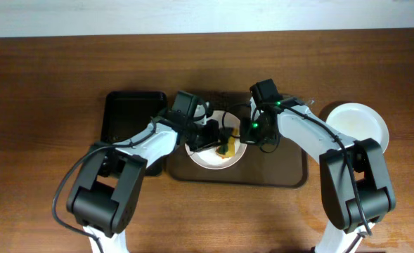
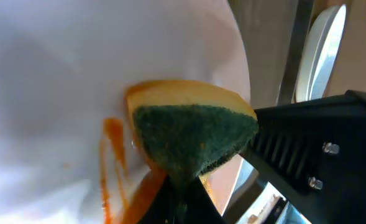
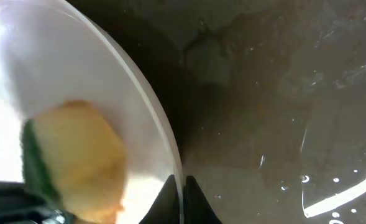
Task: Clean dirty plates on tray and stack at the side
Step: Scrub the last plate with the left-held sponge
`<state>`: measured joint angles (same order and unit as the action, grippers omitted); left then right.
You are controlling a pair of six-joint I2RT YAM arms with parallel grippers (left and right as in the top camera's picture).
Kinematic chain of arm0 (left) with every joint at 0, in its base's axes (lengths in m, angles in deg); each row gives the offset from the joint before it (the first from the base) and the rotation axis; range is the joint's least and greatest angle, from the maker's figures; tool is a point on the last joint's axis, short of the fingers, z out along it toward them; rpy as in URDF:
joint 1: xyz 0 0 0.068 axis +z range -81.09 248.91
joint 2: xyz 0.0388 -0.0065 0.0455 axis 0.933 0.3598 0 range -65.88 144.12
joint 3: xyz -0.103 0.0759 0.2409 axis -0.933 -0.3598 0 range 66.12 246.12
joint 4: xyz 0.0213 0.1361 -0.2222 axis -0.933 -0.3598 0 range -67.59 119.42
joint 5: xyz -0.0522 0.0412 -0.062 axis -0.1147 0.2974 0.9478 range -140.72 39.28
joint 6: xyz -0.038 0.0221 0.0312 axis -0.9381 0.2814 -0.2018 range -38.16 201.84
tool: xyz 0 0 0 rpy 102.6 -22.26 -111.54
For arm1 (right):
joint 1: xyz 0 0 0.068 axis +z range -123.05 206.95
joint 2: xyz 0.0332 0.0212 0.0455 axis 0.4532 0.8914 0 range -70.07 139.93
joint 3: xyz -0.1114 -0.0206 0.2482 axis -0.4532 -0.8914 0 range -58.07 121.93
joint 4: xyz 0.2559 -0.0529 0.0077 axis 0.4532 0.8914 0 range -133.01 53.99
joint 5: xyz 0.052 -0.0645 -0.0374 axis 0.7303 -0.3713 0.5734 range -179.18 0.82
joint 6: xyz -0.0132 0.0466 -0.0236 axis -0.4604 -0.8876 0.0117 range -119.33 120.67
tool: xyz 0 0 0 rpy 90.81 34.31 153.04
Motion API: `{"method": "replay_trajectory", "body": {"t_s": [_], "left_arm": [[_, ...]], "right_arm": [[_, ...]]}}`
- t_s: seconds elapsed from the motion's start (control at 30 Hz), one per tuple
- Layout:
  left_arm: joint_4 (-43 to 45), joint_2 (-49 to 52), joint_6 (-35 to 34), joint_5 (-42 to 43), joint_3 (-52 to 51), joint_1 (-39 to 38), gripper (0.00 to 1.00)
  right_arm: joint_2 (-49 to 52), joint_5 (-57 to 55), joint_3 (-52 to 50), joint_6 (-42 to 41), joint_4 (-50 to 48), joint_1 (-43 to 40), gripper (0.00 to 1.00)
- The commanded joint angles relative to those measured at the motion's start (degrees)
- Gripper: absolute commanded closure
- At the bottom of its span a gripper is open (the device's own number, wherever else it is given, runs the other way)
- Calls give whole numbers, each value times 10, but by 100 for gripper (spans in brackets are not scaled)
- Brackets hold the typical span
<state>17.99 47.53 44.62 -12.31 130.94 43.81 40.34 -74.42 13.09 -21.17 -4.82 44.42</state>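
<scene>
A white dirty plate with orange smears sits on the brown tray. My left gripper is shut on a yellow and green sponge and presses it on the plate; in the left wrist view the sponge lies beside the orange streaks on the plate. My right gripper is shut on the plate's right rim, its fingertips pinching the edge. The sponge also shows in the right wrist view.
A clean white plate lies on the wooden table right of the tray. A black tray lies left of the brown one. The tray's wet floor shows under the right wrist.
</scene>
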Motion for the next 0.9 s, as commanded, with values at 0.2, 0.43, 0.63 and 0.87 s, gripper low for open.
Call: {"method": "replay_trajectory", "body": {"t_s": [0.2, 0.43, 0.63, 0.87], "left_arm": [[-44, 13, -12, -135, 0, 0, 100], [-54, 8, 2, -163, 0, 69, 100], [-153, -120, 109, -183, 0, 76, 100], [-238, -227, 127, -360, 0, 86, 100]], "right_arm": [[-13, -5, 0, 5, 7, 5, 96], [-13, -5, 0, 5, 18, 5, 96], [-13, -30, 0, 6, 22, 5, 96], [-27, -36, 41, 51, 30, 5, 96]]}}
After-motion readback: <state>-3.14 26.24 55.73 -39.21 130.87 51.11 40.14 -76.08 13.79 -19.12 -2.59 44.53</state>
